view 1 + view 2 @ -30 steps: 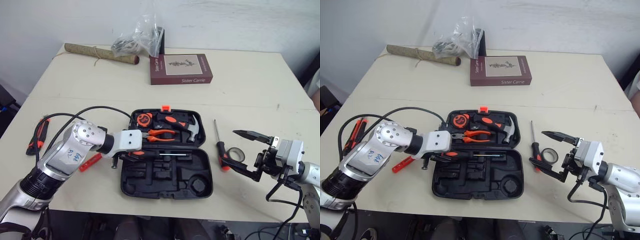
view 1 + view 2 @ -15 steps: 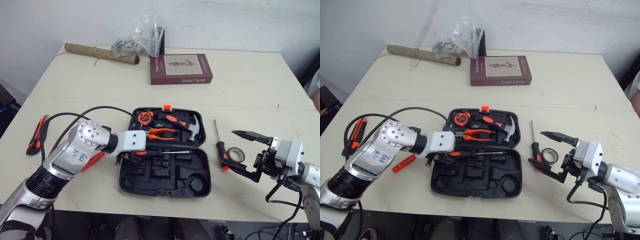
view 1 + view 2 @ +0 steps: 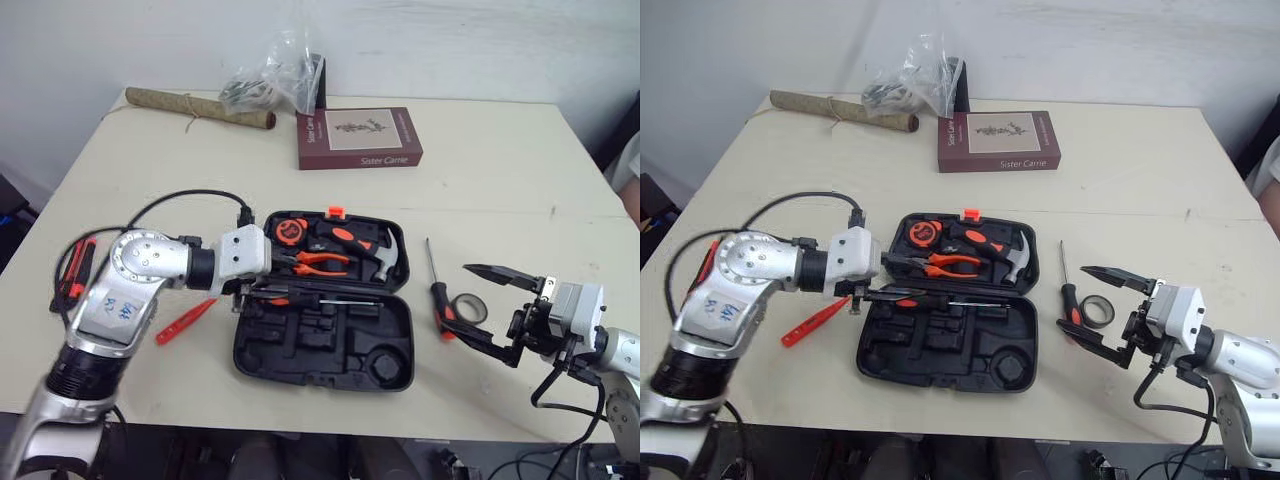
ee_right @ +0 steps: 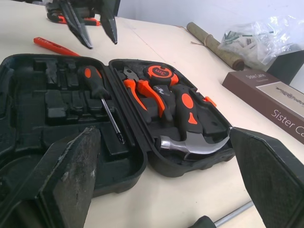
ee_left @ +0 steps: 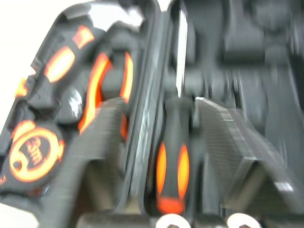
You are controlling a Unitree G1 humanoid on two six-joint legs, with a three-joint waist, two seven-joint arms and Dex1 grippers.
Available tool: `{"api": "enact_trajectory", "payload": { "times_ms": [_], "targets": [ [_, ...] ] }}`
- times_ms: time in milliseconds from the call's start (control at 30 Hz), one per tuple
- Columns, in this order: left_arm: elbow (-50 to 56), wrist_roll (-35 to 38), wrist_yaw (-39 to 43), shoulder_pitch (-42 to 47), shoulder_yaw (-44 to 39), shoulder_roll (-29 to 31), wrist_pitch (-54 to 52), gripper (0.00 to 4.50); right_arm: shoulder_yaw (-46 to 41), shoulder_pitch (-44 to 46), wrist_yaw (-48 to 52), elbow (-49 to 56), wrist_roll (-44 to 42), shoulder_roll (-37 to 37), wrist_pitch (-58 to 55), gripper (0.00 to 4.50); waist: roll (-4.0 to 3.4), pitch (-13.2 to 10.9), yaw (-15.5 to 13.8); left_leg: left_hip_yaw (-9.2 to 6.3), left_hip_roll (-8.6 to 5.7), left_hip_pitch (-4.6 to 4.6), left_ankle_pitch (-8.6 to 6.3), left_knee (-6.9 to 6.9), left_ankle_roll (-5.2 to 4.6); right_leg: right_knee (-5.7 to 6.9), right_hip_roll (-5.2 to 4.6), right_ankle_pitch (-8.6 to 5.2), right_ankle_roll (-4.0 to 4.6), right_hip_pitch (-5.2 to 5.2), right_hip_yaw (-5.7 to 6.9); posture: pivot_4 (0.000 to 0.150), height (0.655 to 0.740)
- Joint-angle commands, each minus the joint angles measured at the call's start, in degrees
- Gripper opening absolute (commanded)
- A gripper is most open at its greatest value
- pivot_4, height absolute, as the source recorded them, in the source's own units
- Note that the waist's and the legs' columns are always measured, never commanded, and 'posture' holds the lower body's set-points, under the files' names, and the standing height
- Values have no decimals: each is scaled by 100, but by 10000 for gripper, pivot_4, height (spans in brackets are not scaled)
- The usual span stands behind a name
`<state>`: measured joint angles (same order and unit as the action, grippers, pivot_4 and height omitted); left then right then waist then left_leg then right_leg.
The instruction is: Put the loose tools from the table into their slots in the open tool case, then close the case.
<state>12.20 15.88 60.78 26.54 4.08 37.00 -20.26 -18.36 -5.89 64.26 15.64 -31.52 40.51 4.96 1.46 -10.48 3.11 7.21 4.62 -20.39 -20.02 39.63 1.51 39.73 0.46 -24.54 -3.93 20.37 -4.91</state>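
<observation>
The black tool case [image 3: 398, 345] lies open in the middle of the table. Its far half holds a tape measure [image 3: 290, 231], pliers [image 3: 320, 262] and a hammer [image 3: 375, 255]. A black-and-orange screwdriver [image 3: 300, 297] lies along the hinge side of the near half. My left gripper [image 3: 252, 292] is open at the case's left edge, its fingers [image 5: 102, 142] on either side of the screwdriver handle [image 5: 171, 156]. My right gripper [image 3: 462, 297] is open, right of the case. It is by a second screwdriver [image 3: 433, 268] and a tape roll [image 3: 472, 309] on the table.
A red utility knife [image 3: 187, 320] lies left of the case, and a black-and-orange cutter [image 3: 75, 270] near the table's left edge. At the back are a maroon book [image 3: 358, 137], a plastic bag [image 3: 270, 80] and a rolled mat [image 3: 200, 106].
My left arm has swung up and to the left, drawing its gripper back to the case's left edge. The screwdriver stays in the case. The right arm has not moved.
</observation>
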Motion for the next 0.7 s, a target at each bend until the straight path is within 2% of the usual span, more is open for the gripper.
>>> {"api": "enact_trajectory", "payload": {
  "times_ms": [33, 267, 467, 700],
  "targets": [
    [-351, 65, -149, -123, 10, -366, 507, 399, -15, -29, -33, 157, -95, -31, -7, 45000, 0, 0, -6, -1, 0, -1, 0, 0, 0, -1, 0, 0, 0, 0, 1, 1500, 7400],
    [-937, -447, -291, -158, 654, -809, 946, 399, 34, -5, -139, 222, -54, -48, -88, 45000, 0, 0, -1, -1, -1, -2, -1, 2, -1, -1, 2, 0, -1, 0, 1, 1500, 7400],
    [-1261, -756, -459, -235, 894, -789, 878, 399, 49, 36, -301, 295, -10, -44, -179, 45000, -2, 1, 8, -1, 0, -1, 0, 1, -1, 0, 2, 0, -1, 0, 0, 1500, 7400],
    [-1360, -1042, -512, -283, 1304, -614, 211, 399, 76, 27, -378, 275, 27, -79, -174, 45000, -6, 5, 3, -4, 0, 25, -1, 1, -1, -5, 1, 0, -1, -34, 1, 1500, 7400]
  ]
}}
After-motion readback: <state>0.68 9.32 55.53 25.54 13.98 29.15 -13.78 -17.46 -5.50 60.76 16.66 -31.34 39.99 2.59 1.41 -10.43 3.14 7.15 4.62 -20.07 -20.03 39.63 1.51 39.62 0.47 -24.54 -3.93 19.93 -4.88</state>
